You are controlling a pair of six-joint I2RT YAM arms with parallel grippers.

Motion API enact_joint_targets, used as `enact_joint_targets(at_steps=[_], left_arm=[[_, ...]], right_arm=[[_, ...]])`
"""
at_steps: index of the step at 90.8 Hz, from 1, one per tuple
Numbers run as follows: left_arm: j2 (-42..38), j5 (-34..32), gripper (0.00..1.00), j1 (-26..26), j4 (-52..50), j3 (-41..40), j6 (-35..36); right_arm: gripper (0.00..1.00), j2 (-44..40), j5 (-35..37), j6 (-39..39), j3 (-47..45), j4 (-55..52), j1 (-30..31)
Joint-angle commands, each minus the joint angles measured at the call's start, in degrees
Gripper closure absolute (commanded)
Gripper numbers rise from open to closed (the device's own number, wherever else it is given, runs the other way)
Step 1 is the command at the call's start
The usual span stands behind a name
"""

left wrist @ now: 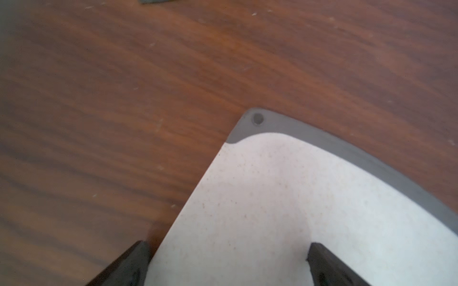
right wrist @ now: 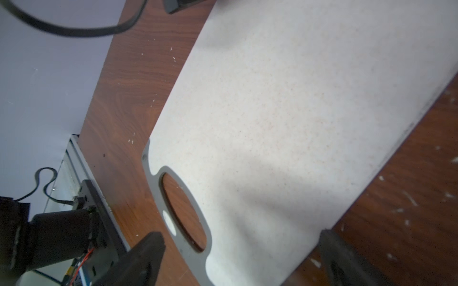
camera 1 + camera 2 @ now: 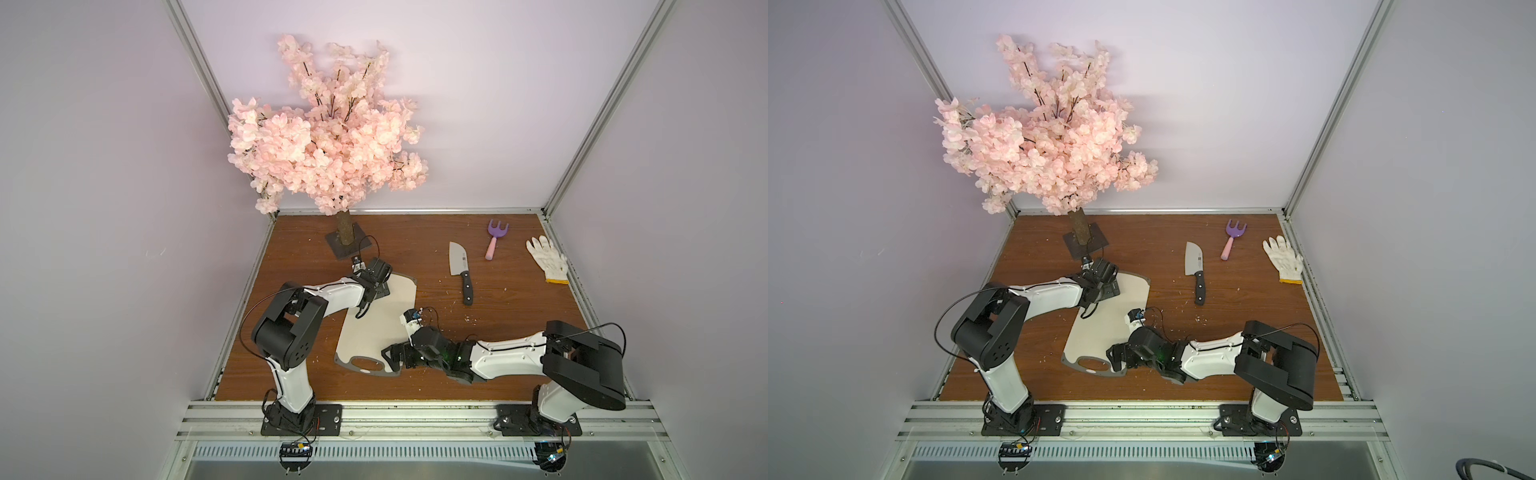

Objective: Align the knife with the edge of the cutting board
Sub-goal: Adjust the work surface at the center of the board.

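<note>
Brown wood-grain table [image 3: 511,357], walled in pale lilac panels on an aluminium frame.

Item 1: knife [image 3: 462,272] [image 3: 1196,275]. Lies flat on the bare table, blade toward the back wall, black handle toward the robot. It sits to the robot's right of the cutting board, apart from it and touching nothing.

Item 2: cutting board [image 3: 370,328] [image 3: 1100,328]. Lies flat and skewed, its handle hole at the near end and its far end swung to the right. The long edge facing the knife slants, while the knife runs almost straight front to back.

Status: alignment not done, as far as can be judged. The knife needs bringing beside that edge and turning parallel to it.

Item 3: left gripper [image 3: 380,291] [image 1: 228,267]. Its jaws are spread and empty at the board's far left corner [image 1: 257,118], one finger [image 1: 128,267] over the table and the other over the board.

Item 4: right gripper [image 3: 392,358] [image 2: 243,260]. Its jaws are also spread and grasp nothing. They straddle the board's near end by the handle hole [image 2: 183,210]. Whether they touch the board cannot be told.

Both sets of fingers are well apart from the knife.

Item 5: purple and pink toy fork [image 3: 493,239], just beyond the knife.

Item 6: white glove [image 3: 547,259], at the right edge.

Item 7: pink blossom tree [image 3: 328,137], in the back left corner.
</note>
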Motion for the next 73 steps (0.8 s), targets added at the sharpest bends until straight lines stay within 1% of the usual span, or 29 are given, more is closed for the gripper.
enact_joint_targets(at_steps=[1, 16, 24, 32, 46, 53, 61, 73], left_arm=[[4.14, 15.02, 0.0, -4.82, -1.4, 2.21, -0.4], [7.27, 15.89, 0.0, -6.55, -3.04, 7.29, 0.57], [7.64, 15.15, 0.0, -6.5, -4.2, 8.88, 1.1], [6.25, 14.19, 0.0, -6.19, -5.91, 10.39, 2.21], [-0.47, 13.53, 0.0, -4.61, -7.94, 11.4, 3.2], [-5.01, 13.3, 0.0, -3.5, -9.13, 11.08, 3.52], [-9.84, 13.32, 0.0, -2.08, -9.75, 9.44, 3.63], [-18.19, 12.48, 0.0, -0.55, -10.52, 4.28, 1.1]], right_arm=[[0.01, 1.92, -7.34, 3.01, -0.59, 6.34, 1.1], [0.01, 3.22, -8.11, 3.78, 0.05, 9.16, 1.41], [0.01, 2.0, -6.76, 3.88, -0.48, 9.23, 1.38], [0.01, -0.91, -4.82, 3.36, -1.22, 7.09, 1.34], [0.01, -6.8, -2.01, 1.52, -1.63, 1.09, 0.43], [0.01, -10.03, -1.66, 0.74, -2.36, -1.14, -0.99], [0.01, -13.87, -1.46, -0.55, -3.13, -4.12, -3.55], [0.01, -18.01, -3.2, -5.17, -1.85, -10.71, -10.17]])
